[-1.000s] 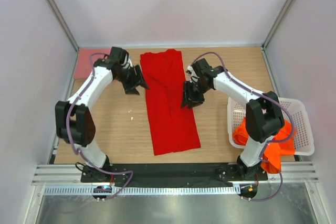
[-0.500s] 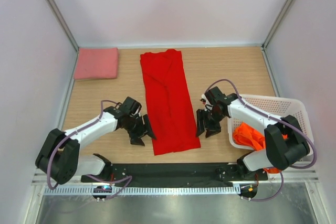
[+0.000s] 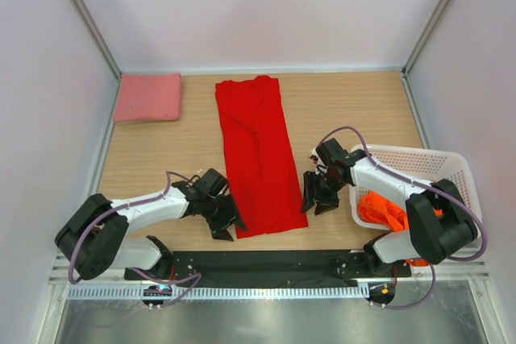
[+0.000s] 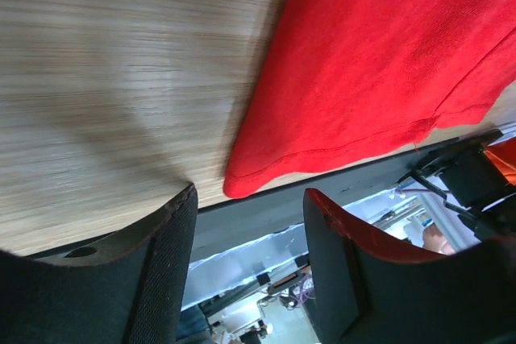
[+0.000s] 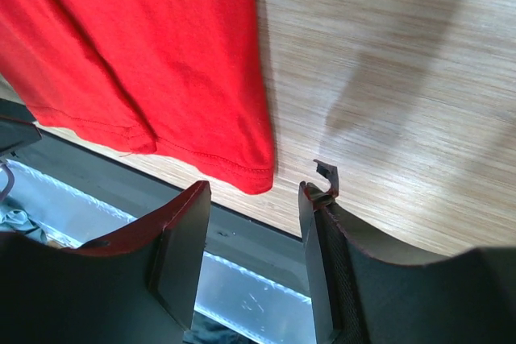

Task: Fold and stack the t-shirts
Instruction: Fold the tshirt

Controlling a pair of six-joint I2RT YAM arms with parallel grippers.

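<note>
A bright red t-shirt (image 3: 258, 155) lies folded into a long strip down the middle of the wooden table. My left gripper (image 3: 228, 223) hovers at its near left corner (image 4: 242, 181), jaws open with nothing between them. My right gripper (image 3: 314, 196) hovers open at the near right corner (image 5: 256, 175), also holding nothing. A folded salmon pink t-shirt (image 3: 147, 97) rests at the far left. Crumpled orange t-shirts (image 3: 403, 215) spill out of the white basket (image 3: 451, 171) on the right.
The table's near edge and a black rail (image 3: 266, 262) run just below both grippers. Grey walls close in the left, far and right sides. The white basket sits close behind the right arm.
Both arms swept from the shirt's upper half down to its near corners. In the last half second the left gripper edged nearer the table's front edge; the right barely shifted.
</note>
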